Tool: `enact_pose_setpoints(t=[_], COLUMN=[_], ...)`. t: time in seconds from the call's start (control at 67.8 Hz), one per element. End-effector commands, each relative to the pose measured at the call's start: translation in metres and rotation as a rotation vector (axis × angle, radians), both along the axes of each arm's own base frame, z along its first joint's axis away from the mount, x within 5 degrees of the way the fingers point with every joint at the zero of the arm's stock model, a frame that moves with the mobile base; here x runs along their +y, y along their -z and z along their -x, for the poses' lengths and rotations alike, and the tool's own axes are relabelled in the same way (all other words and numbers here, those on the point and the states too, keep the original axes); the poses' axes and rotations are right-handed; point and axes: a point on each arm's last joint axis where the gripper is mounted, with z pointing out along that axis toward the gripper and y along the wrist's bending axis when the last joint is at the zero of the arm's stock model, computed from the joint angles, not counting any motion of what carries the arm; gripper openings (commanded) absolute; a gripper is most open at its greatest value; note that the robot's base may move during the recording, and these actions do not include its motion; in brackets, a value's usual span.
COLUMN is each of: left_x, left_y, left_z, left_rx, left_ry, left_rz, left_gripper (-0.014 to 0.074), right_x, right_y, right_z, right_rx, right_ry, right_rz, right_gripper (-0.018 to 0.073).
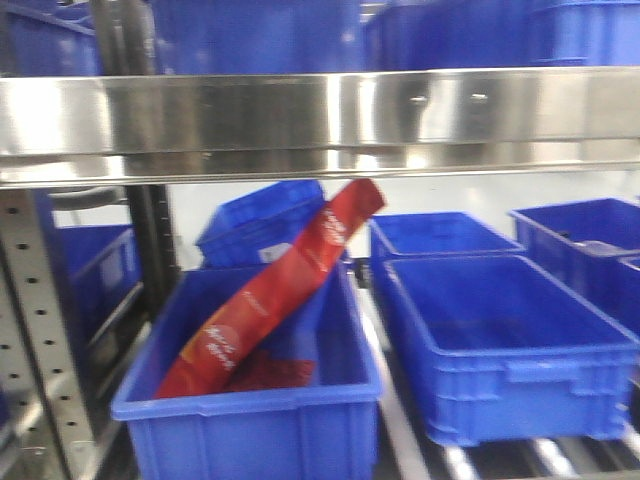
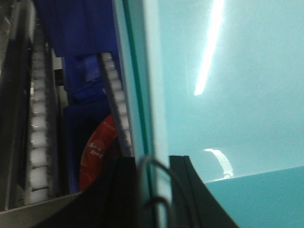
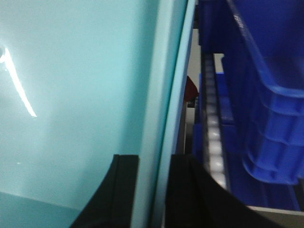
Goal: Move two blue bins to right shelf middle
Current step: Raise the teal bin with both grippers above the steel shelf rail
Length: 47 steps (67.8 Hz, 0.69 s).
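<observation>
Steel shelf rail point(image 1: 320, 115) ahead; each claw point(image 2: 153, 190) point(image 3: 154, 185) seemingly clamps pale bin wall point(image 2: 228, 95).

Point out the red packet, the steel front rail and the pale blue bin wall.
red packet point(image 1: 268, 300), front view, its middle.
steel front rail point(image 1: 250, 115), front view, its face.
pale blue bin point(image 2: 237, 118), left wrist view, inner wall.

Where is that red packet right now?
In the front view the red packet leans diagonally inside the front-left dark blue bin, below the shiny steel rail and left of an empty dark blue bin.
</observation>
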Motion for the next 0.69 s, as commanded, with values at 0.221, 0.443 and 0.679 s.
enact_pose_setpoints(t=[0.221, 0.443, 0.679], left_x=[0.0013, 0.0013, 0.0013], left_y=[-0.0189, -0.0189, -0.0189], left_z=[0.0070, 0.0070, 0.0070], left_rx=[-0.105, -0.105, -0.105], left_ry=[0.025, 0.025, 0.025], left_rz=[0.052, 0.052, 0.052], left_gripper=[-0.0111, -0.0111, -0.0111], right_x=[-0.0011, -0.0011, -0.0011], right_y=[-0.0185, -0.0185, -0.0185], right_z=[0.0034, 0.0034, 0.0034], right_rx=[-0.129, -0.129, -0.129], right_ry=[-0.004, -0.004, -0.004], right_rz=[-0.029, -0.029, -0.029], right_gripper=[-0.0154, -0.0154, -0.0154])
